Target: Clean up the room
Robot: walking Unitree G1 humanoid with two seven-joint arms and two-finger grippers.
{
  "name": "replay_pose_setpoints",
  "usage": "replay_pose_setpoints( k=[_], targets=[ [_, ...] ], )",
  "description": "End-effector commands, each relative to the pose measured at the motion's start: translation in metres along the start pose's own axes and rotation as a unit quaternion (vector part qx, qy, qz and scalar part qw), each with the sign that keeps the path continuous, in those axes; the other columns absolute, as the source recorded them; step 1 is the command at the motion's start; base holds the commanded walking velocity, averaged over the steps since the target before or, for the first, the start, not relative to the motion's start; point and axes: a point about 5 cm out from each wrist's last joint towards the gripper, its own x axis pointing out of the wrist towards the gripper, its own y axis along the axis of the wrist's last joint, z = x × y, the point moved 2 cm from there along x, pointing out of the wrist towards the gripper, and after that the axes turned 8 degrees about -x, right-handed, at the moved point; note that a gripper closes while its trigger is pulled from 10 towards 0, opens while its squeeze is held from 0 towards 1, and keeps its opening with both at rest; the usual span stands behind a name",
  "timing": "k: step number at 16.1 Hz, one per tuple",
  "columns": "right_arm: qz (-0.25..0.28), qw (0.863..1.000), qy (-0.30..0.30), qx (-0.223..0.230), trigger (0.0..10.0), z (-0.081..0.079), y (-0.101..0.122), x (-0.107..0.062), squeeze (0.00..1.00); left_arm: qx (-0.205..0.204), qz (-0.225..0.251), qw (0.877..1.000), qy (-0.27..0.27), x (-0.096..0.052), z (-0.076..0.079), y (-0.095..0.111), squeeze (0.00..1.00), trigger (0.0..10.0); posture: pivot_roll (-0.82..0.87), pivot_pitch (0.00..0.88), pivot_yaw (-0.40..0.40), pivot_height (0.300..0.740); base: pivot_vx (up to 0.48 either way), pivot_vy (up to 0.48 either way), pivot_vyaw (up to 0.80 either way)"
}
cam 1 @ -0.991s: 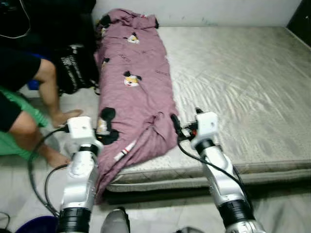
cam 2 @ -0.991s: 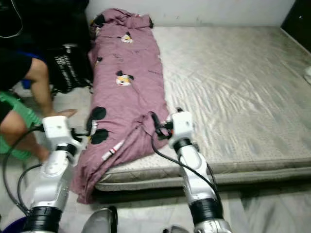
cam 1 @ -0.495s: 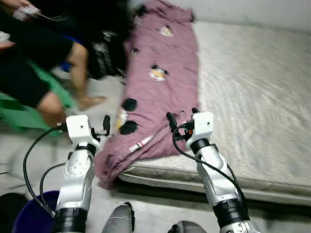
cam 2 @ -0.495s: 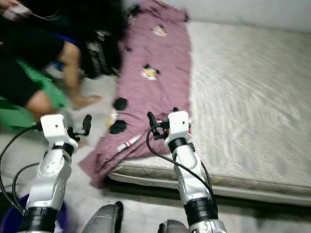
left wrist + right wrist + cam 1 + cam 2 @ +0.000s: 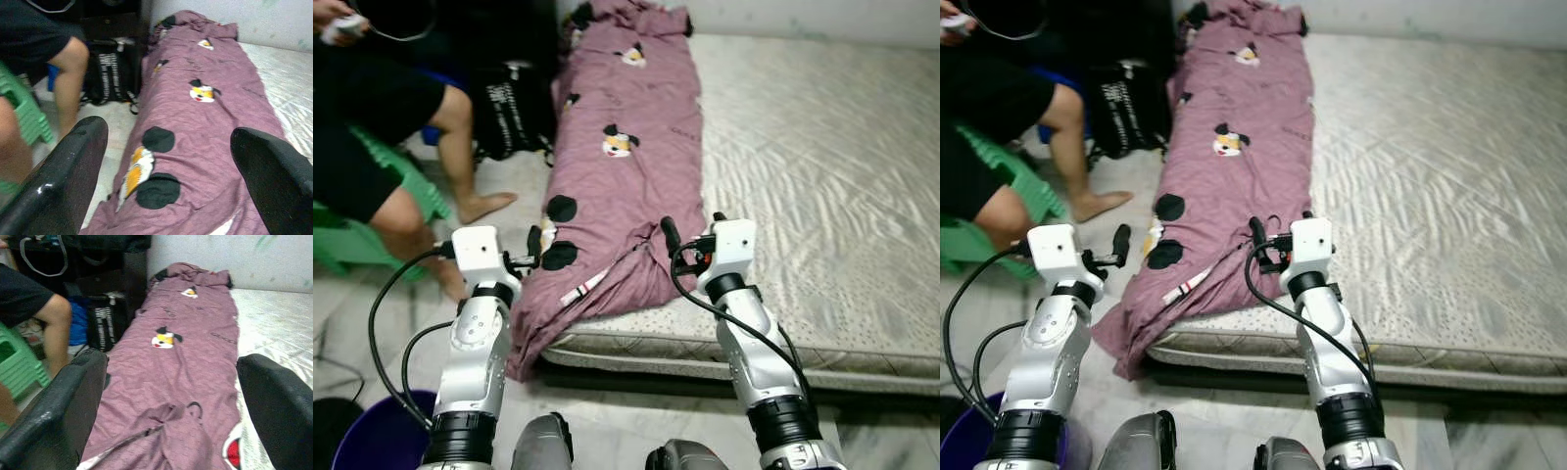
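Blanket (image 5: 625,166) of dull purple-pink colour lies in a long strip along the left edge of the mattress (image 5: 822,176), from the wall at the far end down to the near corner. It carries cartoon mouse faces and black round patches, and it is wrinkled. Its near end is bunched up and hangs over the mattress side, almost to the floor (image 5: 607,431).

Both silver arms are raised in front of the robot, bent at the elbow. The left gripper (image 5: 531,250) is beside the bed, above the floor, near the hanging end of the blanket, and its two black fingers (image 5: 63,171) are spread wide with nothing between them. The right gripper (image 5: 690,235) is over the near corner of the mattress, just at the bunched cloth; its fingers (image 5: 58,406) are also spread apart and hold nothing.

At the left a person sits on a green stool (image 5: 372,235) with bare legs (image 5: 460,157), beside a black bag (image 5: 514,113).
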Motion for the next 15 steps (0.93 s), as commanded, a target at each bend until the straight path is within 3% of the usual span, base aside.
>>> replay_pose_setpoints(
  k=[1, 7, 15],
  targets=[
    [-0.001, 1.0, -0.009, -0.002, 10.0, 0.0033, 0.0013, -0.0003, 0.0, 0.0, -0.008, 1.0, 0.004, 0.0003, -0.0015, -0.0025, 0.0, 10.0, 0.02, 0.11, -0.024, 0.74, 0.0, 0.0, -0.8],
    [-0.003, 1.0, -0.025, 0.002, 10.0, 0.009, 0.0009, -0.0025, 0.0, -0.006, -0.011, 1.0, 0.001, 0.0021, 0.0013, -0.003, 0.0, 10.0, 0.02, 0.114, -0.018, 0.74, 0.0, 0.0, -0.7],
    [-0.008, 0.999, -0.032, 0.011, 10.0, 0.0108, -0.0007, -0.0024, 0.0, -0.007, -0.015, 1.0, 0.003, 0.0023, 0.0007, -0.0047, 0.0, 10.0, 0.02, 0.113, -0.018, 0.74, 0.0, 0.0, 0.0]
  ],
)
